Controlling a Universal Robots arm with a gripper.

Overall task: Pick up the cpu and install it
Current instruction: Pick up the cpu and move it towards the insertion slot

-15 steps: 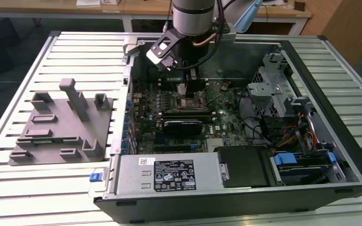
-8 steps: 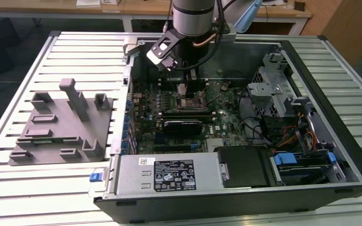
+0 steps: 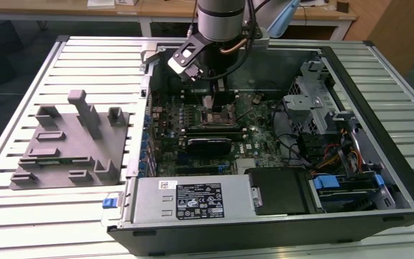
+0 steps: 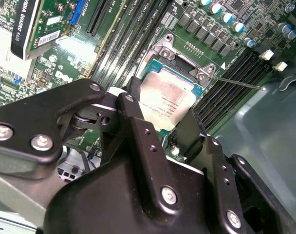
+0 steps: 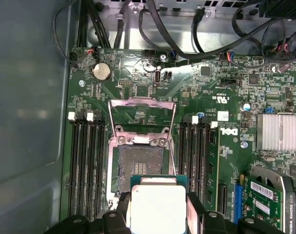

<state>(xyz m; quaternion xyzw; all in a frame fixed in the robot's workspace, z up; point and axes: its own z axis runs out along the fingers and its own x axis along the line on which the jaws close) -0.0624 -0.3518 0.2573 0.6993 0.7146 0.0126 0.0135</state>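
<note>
1. Gripper (image 5: 158, 220): fingers clamped on opposite edges of the cpu (image 5: 157, 202).
2. Cpu: held just above the open socket (image 5: 140, 168).
3. Exterior view: gripper at 2 o'clock from the grey fixture (image 3: 70, 143), inside the computer case (image 3: 264, 234).

Socket (image 5: 140, 168) lies uncovered, close by the cpu (image 5: 157, 204) clamped in the gripper (image 5: 157, 217). Its load frame (image 5: 142, 119) stands swung up at the socket edge nearest the cables (image 5: 187, 46), and low memory slots (image 5: 84, 165) flank the socket on two opposite sides. In the exterior view the case (image 3: 279, 62) is open on top, and the drive cage (image 3: 308, 102) stands well off toward the exterior view's right.
</note>
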